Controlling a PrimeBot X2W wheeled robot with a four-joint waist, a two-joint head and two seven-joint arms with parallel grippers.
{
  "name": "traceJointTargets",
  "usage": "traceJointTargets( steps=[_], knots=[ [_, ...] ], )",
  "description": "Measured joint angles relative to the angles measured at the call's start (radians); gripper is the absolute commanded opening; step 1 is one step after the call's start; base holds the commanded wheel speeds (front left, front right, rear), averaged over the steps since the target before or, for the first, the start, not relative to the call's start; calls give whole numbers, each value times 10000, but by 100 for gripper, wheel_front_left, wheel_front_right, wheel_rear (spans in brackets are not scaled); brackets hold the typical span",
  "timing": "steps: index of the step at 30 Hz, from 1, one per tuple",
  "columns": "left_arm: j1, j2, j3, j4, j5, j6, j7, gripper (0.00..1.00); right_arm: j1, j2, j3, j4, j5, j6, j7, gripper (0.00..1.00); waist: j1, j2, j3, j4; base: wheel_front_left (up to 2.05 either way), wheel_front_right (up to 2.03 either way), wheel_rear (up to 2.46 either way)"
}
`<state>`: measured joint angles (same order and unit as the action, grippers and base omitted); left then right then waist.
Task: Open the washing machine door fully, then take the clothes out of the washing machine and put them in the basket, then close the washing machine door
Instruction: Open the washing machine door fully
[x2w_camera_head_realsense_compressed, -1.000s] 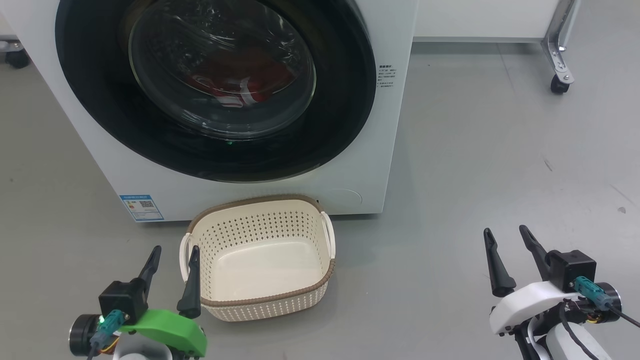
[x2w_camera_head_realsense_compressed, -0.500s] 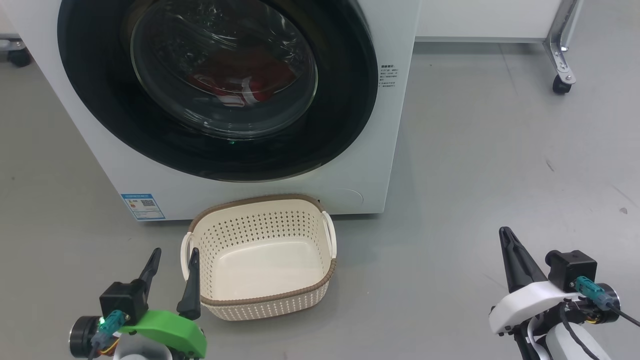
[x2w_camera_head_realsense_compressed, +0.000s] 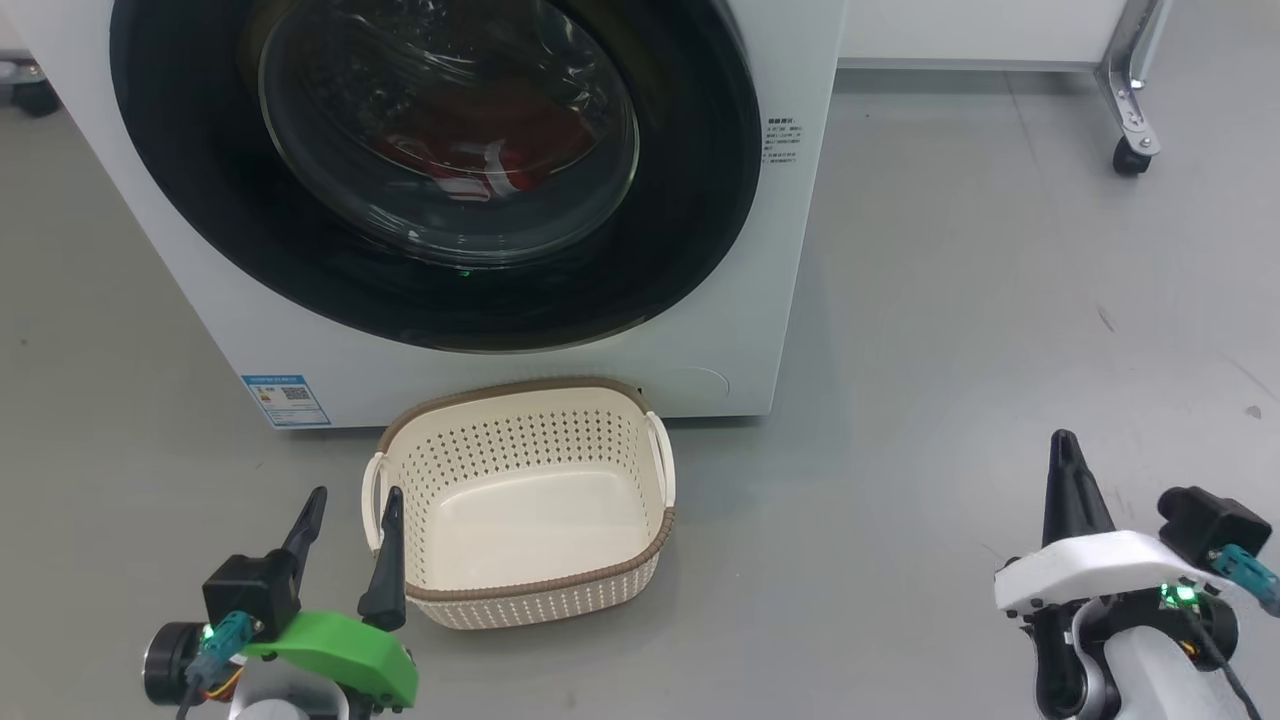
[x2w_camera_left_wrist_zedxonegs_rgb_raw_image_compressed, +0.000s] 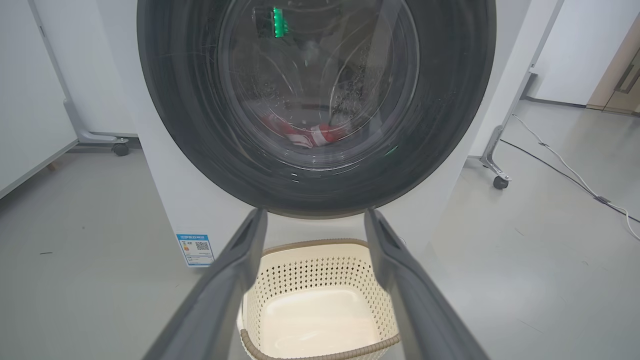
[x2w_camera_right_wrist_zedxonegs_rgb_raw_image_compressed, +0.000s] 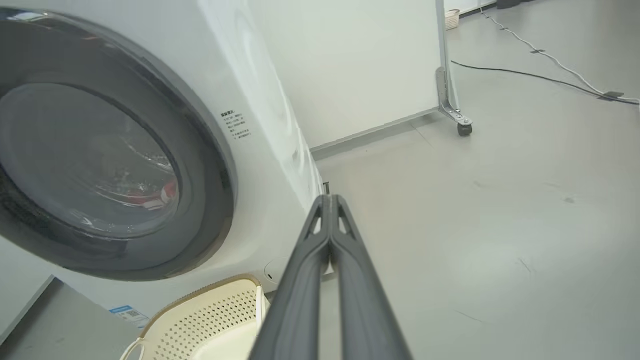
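Head view shows basket (x2w_camera_head_realsense_compressed: 540, 588) just beside left jaws.

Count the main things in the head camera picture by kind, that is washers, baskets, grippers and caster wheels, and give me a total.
Washing machine: 1
Basket: 1
Grippers: 2, the left gripper open and the right gripper shut on nothing
Caster wheels: 2, one at the far left and one at the far right
Total: 6
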<state>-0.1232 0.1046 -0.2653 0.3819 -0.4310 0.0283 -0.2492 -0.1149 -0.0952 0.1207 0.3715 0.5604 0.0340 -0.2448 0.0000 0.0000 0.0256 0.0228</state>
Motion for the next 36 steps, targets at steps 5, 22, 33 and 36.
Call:
traceJointTargets(
  steps=[5,22,33,36],
  knots=[
    [-185,-44,-23,-42,-2,-33,0,100,-31,581,-809,-123,2219,533,25,0,0,0,222,43,0,0,0],
    [-1044,-253,-111,-610,-13,-163,-2,100,-2155,527,-2487,-453,9030,782,2801,0,0,0,1384,414,0,0,0],
    [-1689,-349,-169,-959,-73,-259,-31,100,-3806,489,-2604,-531,10657,790,4383,0,0,0,2390,750,0,0,0],
    [-1862,-412,-238,-991,-73,-303,-31,100,-4204,389,-2573,-495,10870,790,4834,0,0,0,2653,852,0,0,0]
  ],
)
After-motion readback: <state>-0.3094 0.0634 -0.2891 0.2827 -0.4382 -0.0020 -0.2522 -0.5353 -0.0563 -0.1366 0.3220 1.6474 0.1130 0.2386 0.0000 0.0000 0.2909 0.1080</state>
